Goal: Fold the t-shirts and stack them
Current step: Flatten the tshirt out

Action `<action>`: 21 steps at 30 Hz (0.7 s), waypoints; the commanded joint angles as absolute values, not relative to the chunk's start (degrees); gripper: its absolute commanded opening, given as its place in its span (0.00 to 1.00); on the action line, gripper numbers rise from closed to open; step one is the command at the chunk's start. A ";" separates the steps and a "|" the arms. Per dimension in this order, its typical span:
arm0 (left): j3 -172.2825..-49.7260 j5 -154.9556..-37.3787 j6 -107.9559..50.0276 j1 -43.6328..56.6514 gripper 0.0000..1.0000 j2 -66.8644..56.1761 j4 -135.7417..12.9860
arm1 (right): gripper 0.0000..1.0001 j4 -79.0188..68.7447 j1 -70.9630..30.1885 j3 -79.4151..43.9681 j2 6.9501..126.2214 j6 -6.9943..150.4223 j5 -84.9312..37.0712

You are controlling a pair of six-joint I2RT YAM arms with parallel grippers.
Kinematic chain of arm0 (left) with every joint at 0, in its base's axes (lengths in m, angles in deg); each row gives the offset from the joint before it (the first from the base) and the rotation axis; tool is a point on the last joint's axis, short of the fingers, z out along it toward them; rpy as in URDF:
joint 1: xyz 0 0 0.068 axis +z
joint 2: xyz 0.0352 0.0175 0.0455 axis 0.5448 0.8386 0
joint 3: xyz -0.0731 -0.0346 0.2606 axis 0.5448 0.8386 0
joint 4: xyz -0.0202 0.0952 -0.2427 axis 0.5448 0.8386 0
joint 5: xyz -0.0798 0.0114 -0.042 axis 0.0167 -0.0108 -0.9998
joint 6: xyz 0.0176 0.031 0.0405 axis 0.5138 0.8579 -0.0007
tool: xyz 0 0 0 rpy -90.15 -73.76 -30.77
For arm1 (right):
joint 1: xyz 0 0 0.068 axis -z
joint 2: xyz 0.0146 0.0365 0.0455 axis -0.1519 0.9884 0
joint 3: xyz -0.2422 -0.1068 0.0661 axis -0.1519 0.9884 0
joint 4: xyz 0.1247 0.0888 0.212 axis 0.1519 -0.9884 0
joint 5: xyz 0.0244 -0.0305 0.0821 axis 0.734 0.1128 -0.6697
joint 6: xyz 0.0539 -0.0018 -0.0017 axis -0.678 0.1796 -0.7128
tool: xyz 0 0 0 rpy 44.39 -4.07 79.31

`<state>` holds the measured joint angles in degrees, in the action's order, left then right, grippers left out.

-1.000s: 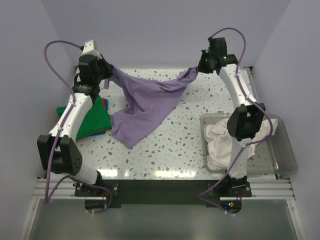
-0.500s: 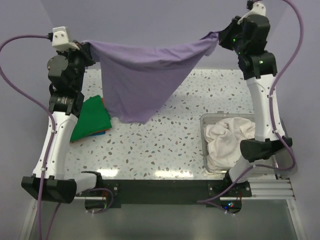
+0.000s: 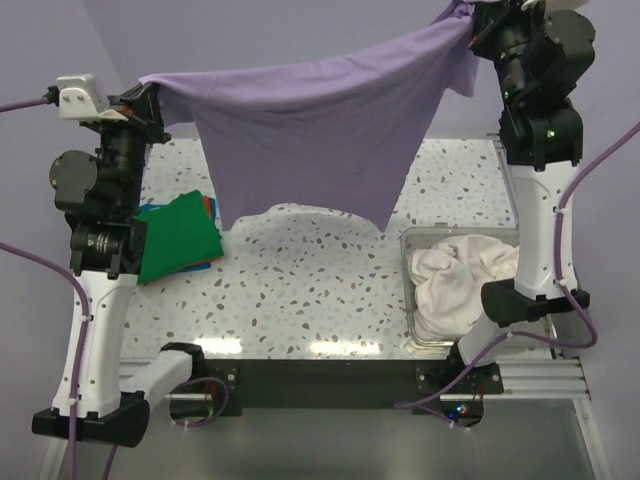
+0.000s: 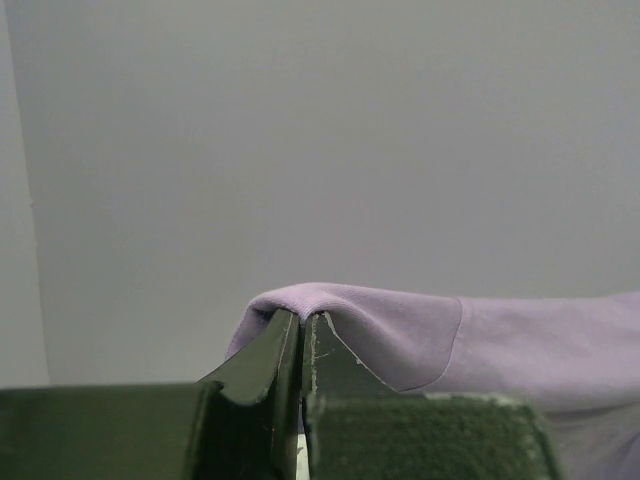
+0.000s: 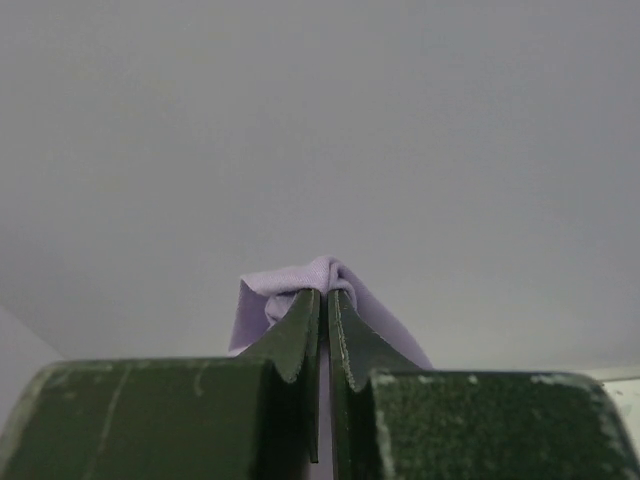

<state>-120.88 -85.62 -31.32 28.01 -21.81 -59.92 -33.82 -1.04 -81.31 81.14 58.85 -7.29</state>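
The left end effector (image 3: 152, 92), fingers pressed together, pinches one top corner of the lavender t-shirt (image 3: 310, 130). The right end effector (image 3: 478, 20) pinches the opposite corner the same way. The shirt hangs spread between them like a banner, high over the bench (image 3: 300, 290), and its lower hem appears to hang clear of the surface. It is not yet folded.

A green t-shirt (image 3: 180, 240) lies folded at the bench's left side, on top of blue and orange cloth edges (image 3: 207, 206), so a stack seems begun. A cream t-shirt (image 3: 460, 275) sits crumpled in the clear plastic bin (image 3: 410, 300) at the right. The job looks roughly midway: the lavender shirt needs laying flat and folding, then the cream one.

Both arms stand tall, reaching upward. The right arm is raised higher, toward the far right corner.
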 commanded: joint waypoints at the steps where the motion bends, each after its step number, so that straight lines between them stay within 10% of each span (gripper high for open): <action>1: -117.17 -86.23 -32.32 28.35 0.00 -21.69 -61.21 | 0.00 -27.04 -0.58 -85.42 87.87 60.95 -5.04; 7: -109.25 -90.54 -37.33 26.69 0.04 -9.49 -59.36 | 0.00 -24.06 1.44 -92.64 110.46 56.57 -1.44; 11: -105.55 -93.87 -38.83 24.14 0.53 0.98 -58.04 | 0.04 -22.30 3.99 -91.95 119.53 51.90 -1.07; 12: -105.02 -95.54 -40.57 23.87 0.68 1.86 -58.22 | 0.40 -22.30 4.25 -90.90 120.76 51.38 -2.13; 15: -102.56 -97.92 -42.26 23.26 0.75 2.66 -60.14 | 0.97 -24.66 4.52 -87.40 122.35 51.45 -5.47; 21: -102.47 -95.55 -39.89 23.08 0.84 3.62 -55.67 | 0.99 -22.91 3.56 -67.74 111.21 52.07 -13.29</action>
<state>-100.13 -95.11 -40.39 23.12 6.19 -53.84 -27.63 5.03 -72.76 125.33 52.42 -8.34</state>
